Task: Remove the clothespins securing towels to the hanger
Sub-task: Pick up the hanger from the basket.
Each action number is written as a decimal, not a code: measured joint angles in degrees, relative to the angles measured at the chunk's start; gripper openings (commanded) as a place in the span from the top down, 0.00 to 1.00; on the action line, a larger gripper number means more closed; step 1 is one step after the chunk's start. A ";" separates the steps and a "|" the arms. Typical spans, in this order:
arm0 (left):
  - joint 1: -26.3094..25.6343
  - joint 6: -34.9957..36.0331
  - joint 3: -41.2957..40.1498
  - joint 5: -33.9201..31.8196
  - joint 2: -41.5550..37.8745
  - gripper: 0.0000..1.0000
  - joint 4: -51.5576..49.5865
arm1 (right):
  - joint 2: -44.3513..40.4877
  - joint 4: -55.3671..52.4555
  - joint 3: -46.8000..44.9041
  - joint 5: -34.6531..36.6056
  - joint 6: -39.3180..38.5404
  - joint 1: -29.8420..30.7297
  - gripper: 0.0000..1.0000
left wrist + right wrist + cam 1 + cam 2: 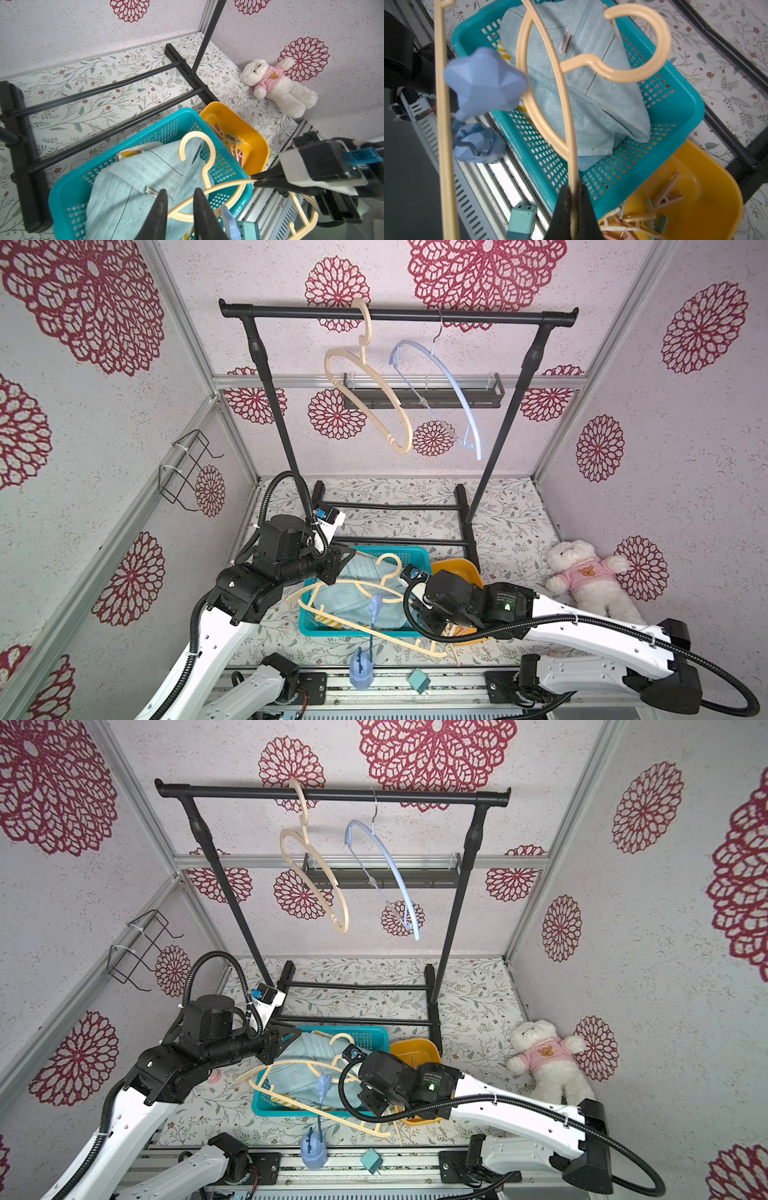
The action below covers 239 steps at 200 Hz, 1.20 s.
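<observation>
Jaws of the left gripper (180,194) are seen slightly parted above the towels (581,108), with an arm of the cream hanger (583,59) crossing the gap; whether it is touched cannot be told. A light blue towel is heaped in the teal basket (689,112) on the bench (93,112), with a yellow-striped one tucked beneath it. Over the basket the hanger is held by the right gripper (573,188), whose jaws are clamped on one thin arm. Just beside the basket, the clothespins (666,195) are piled in the yellow tub (716,207).
</observation>
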 measured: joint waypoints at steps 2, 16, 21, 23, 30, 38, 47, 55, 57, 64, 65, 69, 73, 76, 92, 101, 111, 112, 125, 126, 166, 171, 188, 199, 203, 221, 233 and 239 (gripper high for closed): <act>-0.02 0.00 0.00 0.00 0.00 0.75 -0.02 | -0.11 0.07 0.02 0.20 -0.07 0.11 1.00; -0.13 -0.02 0.00 0.00 0.02 0.75 -0.04 | -0.68 0.44 0.24 1.79 -0.31 0.85 1.00; -0.15 -0.02 0.00 0.02 0.02 0.75 -0.04 | -0.72 0.52 0.35 2.25 -0.39 1.16 1.00; -0.15 -0.02 0.00 0.02 0.02 0.75 -0.04 | -0.74 0.59 0.42 2.54 -0.44 1.29 1.00; -0.24 -0.02 0.00 0.00 0.02 0.75 -0.04 | -0.72 0.72 0.57 3.39 -0.66 1.77 1.00; -0.31 -0.02 0.00 0.00 0.04 0.74 -0.04 | -0.70 0.79 0.68 4.13 -0.90 2.23 1.00; -0.42 0.00 0.00 0.04 0.09 0.74 -0.07 | -0.66 0.83 0.79 4.94 -1.27 2.71 1.00; -0.44 0.00 0.00 0.09 0.15 0.73 -0.09 | -0.59 0.94 0.90 5.57 -1.57 3.04 1.00; -0.46 -0.02 0.00 0.11 0.17 0.73 -0.13 | -0.57 1.01 0.90 5.70 -1.66 3.08 1.00; -0.50 -0.02 0.00 0.13 0.33 0.72 -0.20 | -0.52 1.14 0.96 6.08 -1.75 3.21 1.00; -0.50 -0.02 0.00 0.13 0.37 0.72 -0.20 | -0.52 1.14 0.98 6.14 -1.79 3.23 1.00; -0.52 -0.02 0.00 0.15 0.48 0.72 -0.24 | -0.48 1.16 1.05 6.32 -1.88 3.30 1.00; -0.52 -0.02 0.00 0.22 0.59 0.71 -0.31 | -0.46 1.18 1.16 6.47 -1.99 3.34 1.00; -0.52 -0.02 0.00 0.31 0.72 0.70 -0.42 | -0.44 1.20 1.25 6.71 -2.19 3.34 1.00; -0.52 -0.20 0.00 0.81 1.16 0.66 -0.74 | -0.44 1.51 2.08 7.76 -2.75 3.34 1.00; -0.52 -0.20 0.00 1.22 1.27 0.63 -0.94 | -0.44 1.86 2.64 8.22 -3.19 3.34 1.00; -0.55 -0.35 0.00 1.64 1.27 0.61 -1.05 | -0.46 2.36 3.30 8.79 -3.50 3.34 1.00; -0.55 -0.37 0.00 1.66 1.27 0.61 -1.05 | -0.46 2.38 3.34 8.81 -3.54 3.34 1.00; -0.61 -0.39 0.00 2.16 1.27 0.55 -1.14 | -0.48 2.73 4.15 9.09 -4.26 3.34 1.00; -0.61 -0.42 0.00 2.23 1.27 0.54 -1.16 | -0.50 2.75 4.20 9.11 -4.22 3.34 1.00; -0.68 -0.44 2.19 4.87 1.29 0.39 -2.91 | -0.81 3.67 5.57 10.14 -5.77 3.41 1.00; -0.68 -0.35 2.86 5.35 1.36 0.39 -3.28 | -0.94 3.72 5.62 10.32 -6.23 3.41 1.00; -0.68 0.09 5.99 6.99 1.84 0.34 -5.03 | -1.51 3.87 5.70 10.86 -7.39 3.41 1.00; -0.70 0.55 8.24 8.00 2.27 0.30 -6.56 | -2.05 4.26 5.68 11.34 -8.94 3.45 1.00; -0.70 0.90 9.20 8.37 2.49 0.30 -7.19 | -2.32 4.52 5.68 11.56 -9.33 3.45 1.00; -0.72 2.21 12.39 9.46 3.67 0.29 -9.81 | -3.61 6.05 5.66 11.93 -12.57 3.69 1.00; -0.72 3.15 13.88 10.34 4.98 0.29 -11.56 | -4.52 7.52 5.55 12.20 -15.04 4.20 1.00; -0.72 3.56 14.43 10.78 5.73 0.29 -12.26 | -4.92 8.31 5.51 12.28 -16.52 4.55 1.00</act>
